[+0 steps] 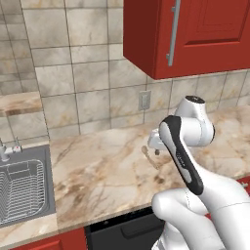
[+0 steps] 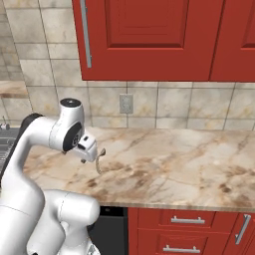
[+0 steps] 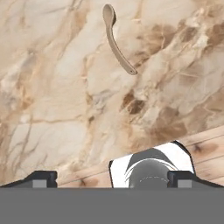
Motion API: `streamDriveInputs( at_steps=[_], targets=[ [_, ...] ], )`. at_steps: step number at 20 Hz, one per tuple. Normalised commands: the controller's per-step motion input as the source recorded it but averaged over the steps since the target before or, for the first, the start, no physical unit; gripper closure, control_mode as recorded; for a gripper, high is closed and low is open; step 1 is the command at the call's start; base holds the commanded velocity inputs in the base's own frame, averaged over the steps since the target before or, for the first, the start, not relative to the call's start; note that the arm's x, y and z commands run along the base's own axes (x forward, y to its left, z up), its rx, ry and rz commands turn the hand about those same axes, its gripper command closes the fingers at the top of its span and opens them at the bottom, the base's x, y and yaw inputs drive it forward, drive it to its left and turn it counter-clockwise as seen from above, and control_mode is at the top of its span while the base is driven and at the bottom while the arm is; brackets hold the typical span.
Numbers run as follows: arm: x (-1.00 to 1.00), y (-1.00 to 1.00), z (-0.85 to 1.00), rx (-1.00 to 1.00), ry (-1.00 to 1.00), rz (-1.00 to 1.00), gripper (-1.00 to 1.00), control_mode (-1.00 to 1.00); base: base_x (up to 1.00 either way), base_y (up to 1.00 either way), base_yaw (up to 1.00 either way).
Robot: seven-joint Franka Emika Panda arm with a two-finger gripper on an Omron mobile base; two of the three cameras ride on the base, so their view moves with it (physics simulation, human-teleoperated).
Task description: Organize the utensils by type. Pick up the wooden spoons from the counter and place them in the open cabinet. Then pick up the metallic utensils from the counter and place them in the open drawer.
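One wooden spoon [image 3: 116, 41], pale all over, lies flat on the worktop [image 3: 65, 109] ahead of the gripper [image 3: 111, 179], apart from it and untouched. The gripper's fingers stand fully apart and hold nothing, so by the look of things the task is at its very start: no spoon is lifted, and every placing into cabinet and drawer appears to be left to do.

From the hand view the spoon is plain: bowl toward the top of the frame, curved handle running down and to the right across the marbled stone. Both base views show the same spoon only as a thin pale curve on the worktop just below the gripper [image 1: 155, 142], partly lost against the veining [image 2: 98, 162]. What the base views add is the surroundings. On the left base view a sink [image 1: 22, 183] with a wire rack sits at the worktop's left end, and a red wall cabinet [image 1: 195, 34] with a long grey bar handle hangs above. On the right base view red drawer fronts [image 2: 187, 226] with silver handles sit under the worktop edge; they look closed from here.
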Motion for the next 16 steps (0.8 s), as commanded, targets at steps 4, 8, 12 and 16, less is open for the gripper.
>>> streamDriveInputs(
  at_steps=[4,8,12,16],
  targets=[
    [0.35,0.0,-0.57,-0.03,0.15,0.02,-1.0,-1.0,0.0,0.0,0.0],
    [0.47,0.0,-0.83,-0.15,0.02,0.03,-1.0,-1.0,0.0,0.0,0.0],
    [0.45,0.0,-0.87,-0.18,-0.05,0.06,-1.0,-1.0,0.0,0.0,0.0],
    [0.42,0.0,-0.58,-0.11,-0.07,0.11,-1.0,-1.0,0.0,0.0,0.0]
  ],
)
